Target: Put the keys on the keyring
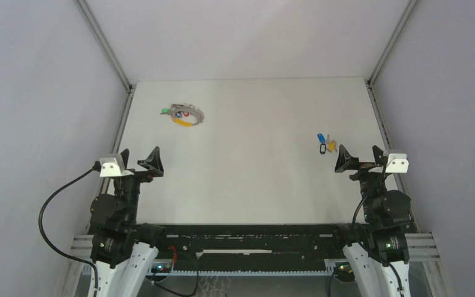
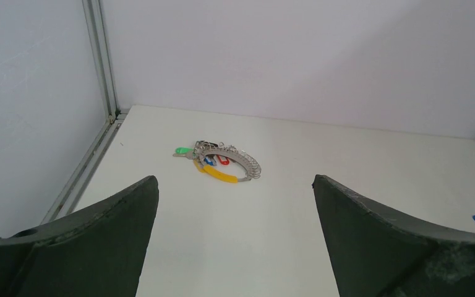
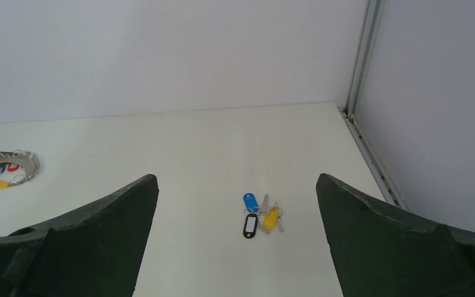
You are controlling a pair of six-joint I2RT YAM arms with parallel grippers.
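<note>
Up close, the left gripper (image 1: 140,158) has its two dark fingers (image 2: 114,238) spread wide and holds nothing. Its wrist view crops both fingers at the bottom edge, so only their inner faces and tips show. Beyond the gap, well apart from the tips, the keyring (image 2: 226,164) lies flat on the white table (image 2: 321,154) near the far left corner. It is a grey coiled loop with a yellow section along its near side and a green piece sticking out to the left. Red and blue pieces are bunched inside it. The right gripper (image 1: 362,156) is likewise spread wide and grasps nothing, its fingers also cropped by the lower edge of its own wrist view. Ahead of it, near the right side of the table, the keys (image 3: 261,215) lie in a small cluster, touching or overlapping. They show a blue head, a black-rimmed tag below it, a yellow head to the right, and thin metal blades whose number cannot be made out. In the left wrist view only a blue sliver of them shows, cut off at the right edge. From above, both clusters shrink to coloured specks, and the keys look close to the right gripper's left fingertip; they do not touch it. Keyring and keys lie well apart, on opposite sides of the table.
</note>
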